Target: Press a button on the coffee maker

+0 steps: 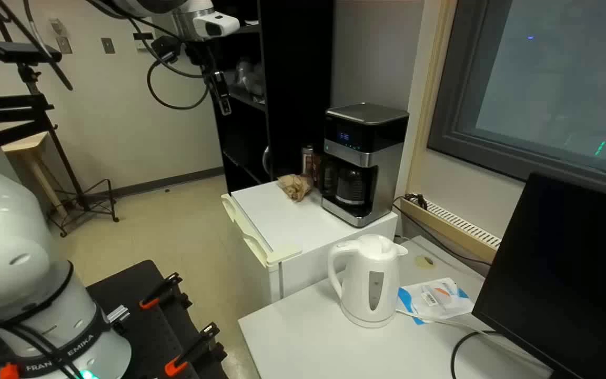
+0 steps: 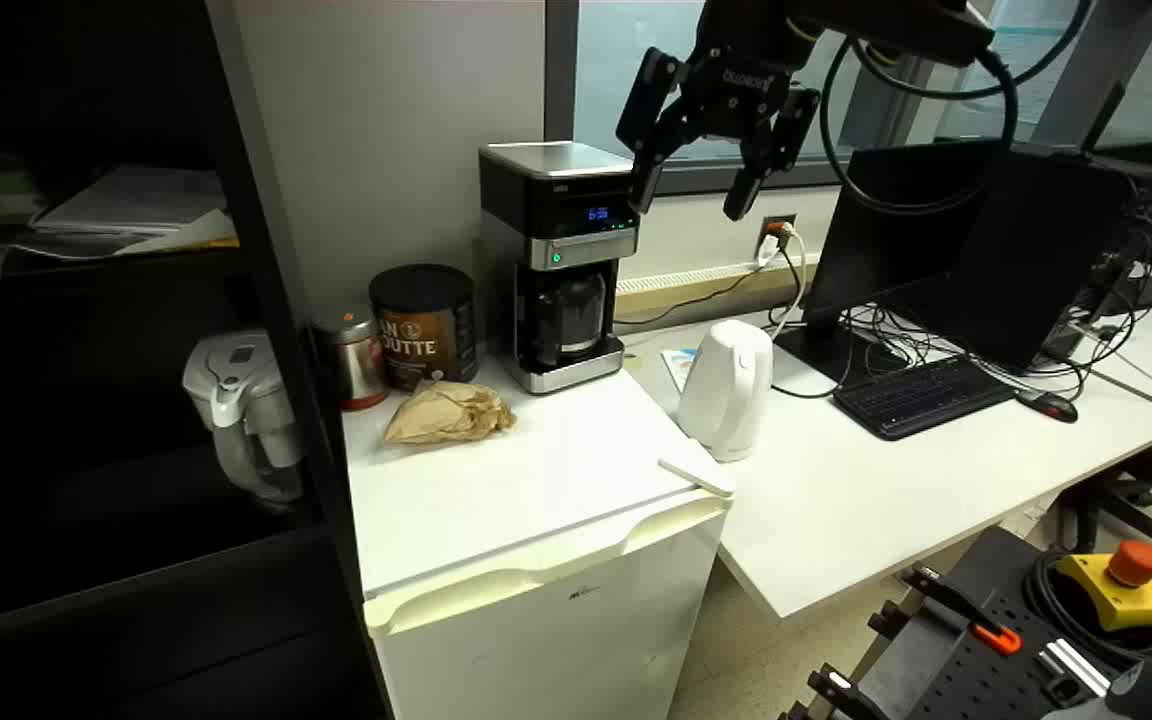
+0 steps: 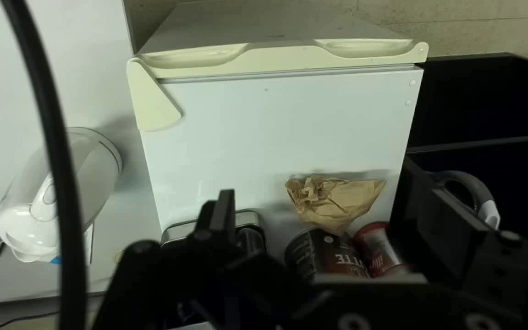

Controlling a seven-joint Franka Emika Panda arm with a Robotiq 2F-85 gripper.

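Note:
The coffee maker [image 1: 356, 150] is black with silver parts and stands upright on the small white fridge, a dark glass carafe inside it. It also shows in an exterior view [image 2: 548, 215], with a lit blue display [image 2: 598, 214], small green lights beside it and a green-lit mark on the silver band. My gripper [image 2: 691, 205] is open and empty. It hangs in the air at about the height of the machine's top, apart from it; it also shows in an exterior view [image 1: 224, 108]. In the wrist view [image 3: 337, 211] a finger hides most of the coffee maker; part of its silver base [image 3: 248, 217] shows.
The fridge top [image 2: 556, 460] also bears a crumpled paper bag [image 2: 451, 412], a dark coffee tin [image 2: 423, 330] and a silver-red can [image 2: 356, 360]. A white kettle [image 1: 371, 279] stands on the adjoining desk near a monitor [image 1: 561, 273]. A tall black shelf [image 1: 298, 79] borders the fridge.

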